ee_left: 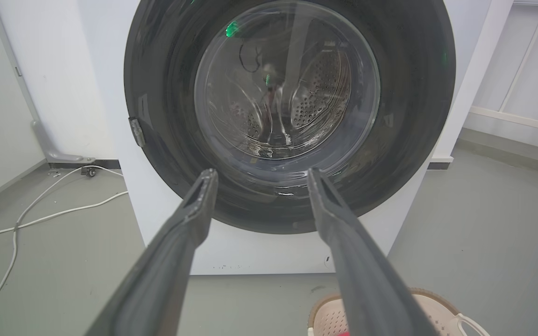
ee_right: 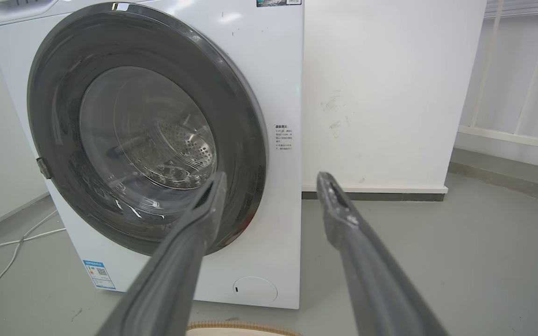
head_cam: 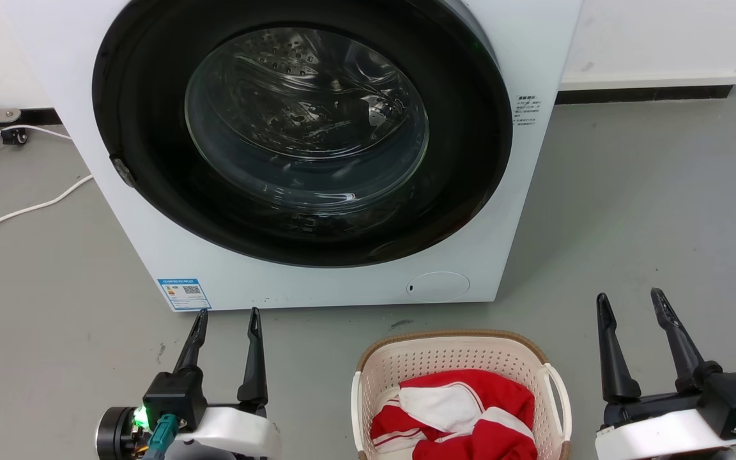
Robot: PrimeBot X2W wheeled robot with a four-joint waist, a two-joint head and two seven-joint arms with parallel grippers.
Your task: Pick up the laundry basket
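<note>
A: Item: laundry basket (head_cam: 457, 356), lower centre of the head view, on the floor (head_cam: 630, 211) just before the washing machine (head_cam: 317, 284). Risks?
B: Left gripper (head_cam: 228, 313) lower left, right gripper (head_cam: 628, 295) lower right: jaws wide, empty, apart from the basket. The thin loop handle (head_cam: 560, 390) may slip. A one-sided lift would likely tip out the red-and-white garment (head_cam: 464, 409).
A: Room?
B: Smooth grey floor, white wall (head_cam: 649, 32), loose cable (head_cam: 23, 209) at left edge.

Open floor (head_cam: 307, 377) flanks the laundry basket (head_cam: 451, 355); washing machine (head_cam: 317, 284) stands close behind.
</note>
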